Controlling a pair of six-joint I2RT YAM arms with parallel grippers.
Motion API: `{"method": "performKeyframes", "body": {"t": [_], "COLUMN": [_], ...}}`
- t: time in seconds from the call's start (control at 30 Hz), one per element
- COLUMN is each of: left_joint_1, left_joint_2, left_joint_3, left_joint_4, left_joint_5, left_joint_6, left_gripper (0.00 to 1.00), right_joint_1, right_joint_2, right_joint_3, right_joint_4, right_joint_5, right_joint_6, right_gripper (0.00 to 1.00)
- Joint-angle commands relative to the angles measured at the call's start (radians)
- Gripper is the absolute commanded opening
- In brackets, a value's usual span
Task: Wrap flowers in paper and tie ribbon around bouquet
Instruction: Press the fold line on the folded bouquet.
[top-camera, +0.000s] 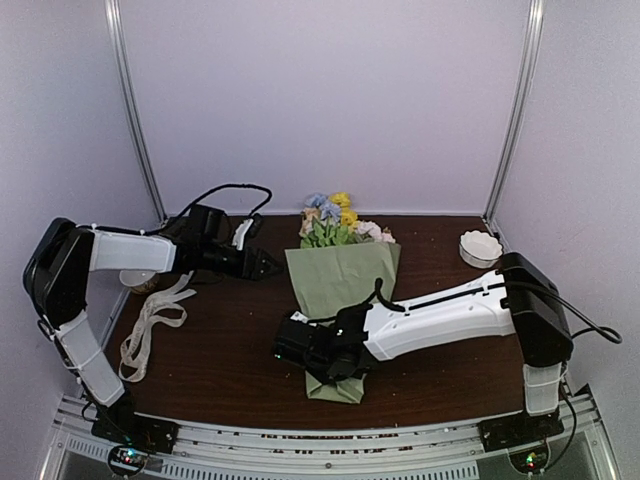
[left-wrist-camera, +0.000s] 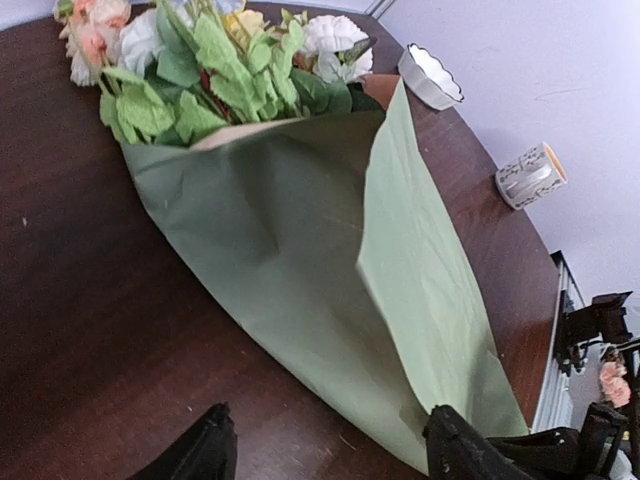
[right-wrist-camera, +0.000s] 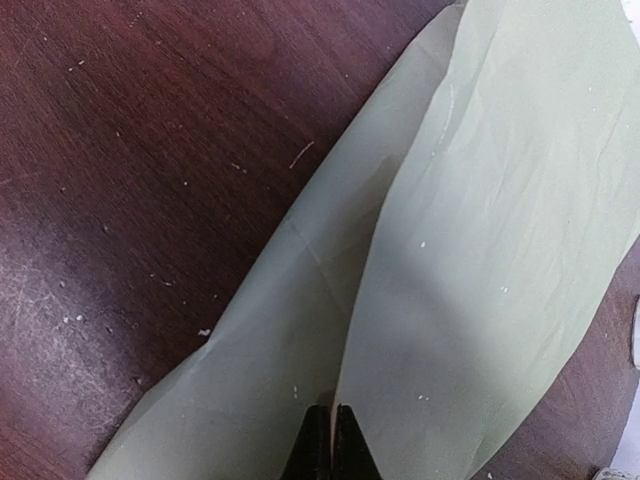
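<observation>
The bouquet lies in the middle of the table: sage-green paper folded into a cone, with the flowers at its far end. Pink, white and yellow blooms and green leaves stick out of the paper. My right gripper is at the cone's narrow near end. Its fingers are shut together, and the edge of the paper's overlapping flap runs in between them. My left gripper hangs open just left of the cone; in its own view the gripper holds nothing. The cream ribbon lies looped at the table's left.
A white scalloped bowl sits at the back right corner, also seen as the bowl in the left wrist view. A small white cup stands near the right edge. Dark wooden tabletop surrounds the bouquet.
</observation>
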Motion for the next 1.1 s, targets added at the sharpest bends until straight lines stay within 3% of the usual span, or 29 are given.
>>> {"method": "performKeyframes", "body": {"t": [0.0, 0.27, 0.37, 0.43, 0.5, 0.6, 0.77, 0.93, 1.07], "left_joint_1": [-0.009, -0.074, -0.1, -0.109, -0.11, -0.106, -0.074, -0.049, -0.052], "left_joint_2": [-0.067, 0.124, 0.171, 0.202, 0.217, 0.207, 0.241, 0.315, 0.362], "left_joint_3": [-0.13, -0.144, -0.105, -0.052, -0.024, 0.028, 0.126, 0.15, 0.154], "left_joint_4": [0.287, 0.704, 0.724, 0.657, 0.639, 0.488, 0.164, 0.14, 0.152], "left_joint_5": [0.089, 0.192, 0.188, 0.178, 0.168, 0.131, -0.01, -0.022, -0.027], "left_joint_6": [-0.142, -0.416, -0.422, -0.398, -0.391, -0.304, -0.123, -0.109, -0.119], "left_gripper": [0.71, 0.72, 0.7, 0.57, 0.28, 0.0, 0.0, 0.0, 0.0], "right_joint_1": [0.007, 0.009, 0.009, 0.01, 0.011, 0.014, 0.026, 0.054, 0.075], "right_joint_2": [0.018, 0.021, 0.015, 0.019, 0.018, 0.01, -0.002, -0.051, -0.129], "right_joint_3": [0.032, 0.039, 0.034, 0.037, 0.04, 0.035, 0.025, -0.052, -0.139], "right_joint_4": [-0.01, -0.025, -0.022, -0.026, -0.029, -0.03, -0.028, 0.042, 0.114], "right_joint_5": [0.042, 0.046, 0.052, 0.054, 0.051, 0.046, 0.044, 0.014, -0.034], "right_joint_6": [-0.016, -0.026, -0.027, -0.027, -0.025, -0.028, -0.059, -0.104, -0.139], "right_gripper": [0.0, 0.0, 0.0, 0.0, 0.0, 0.0, 0.03, 0.22, 0.3]}}
